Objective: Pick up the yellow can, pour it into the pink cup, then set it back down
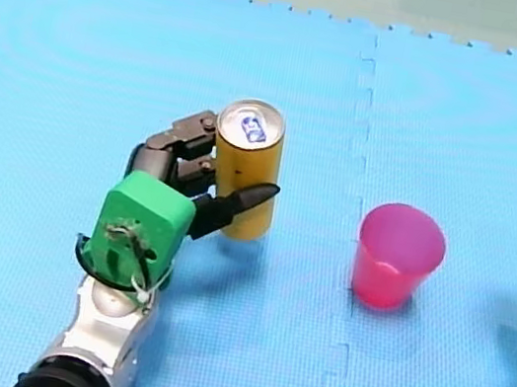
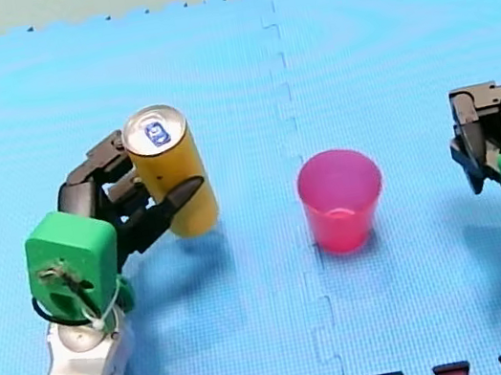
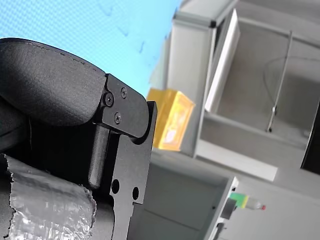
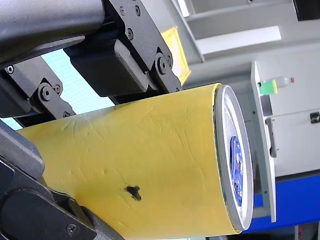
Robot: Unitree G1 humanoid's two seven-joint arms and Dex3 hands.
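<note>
**A:** Item one: yellow cylindrical metal can [image 1: 245,171], silver lid. Where do we log it?

**B:** Held upright above the blue foam mat [image 1: 79,72], left of the pink plastic cup [image 1: 395,258] and well apart from it. Its base does not touch the mat.

**A:** Left hand [image 1: 190,182]?

**B:** Closed around the can at mid-height. Its fingers [image 4: 125,60] are on one side of the wall and the thumb is across the front.

**A:** Right hand [image 2: 485,131]?

**B:** At the mat's right edge, holding nothing. We cannot tell whether it is wide or narrow.

**A:** Handling notes?

**B:** We judge it thin-walled and light, and the close wrist view shows faint creases in the wall. It is probably stiff enough for a moderate squeeze but easy to dent. The smooth surface is likely slippery once tilted. We would hold it at mid-body and keep the rim clear for pouring.

**A:** The cup?

**B:** Open-topped and probably light, so easily knocked over.
</note>
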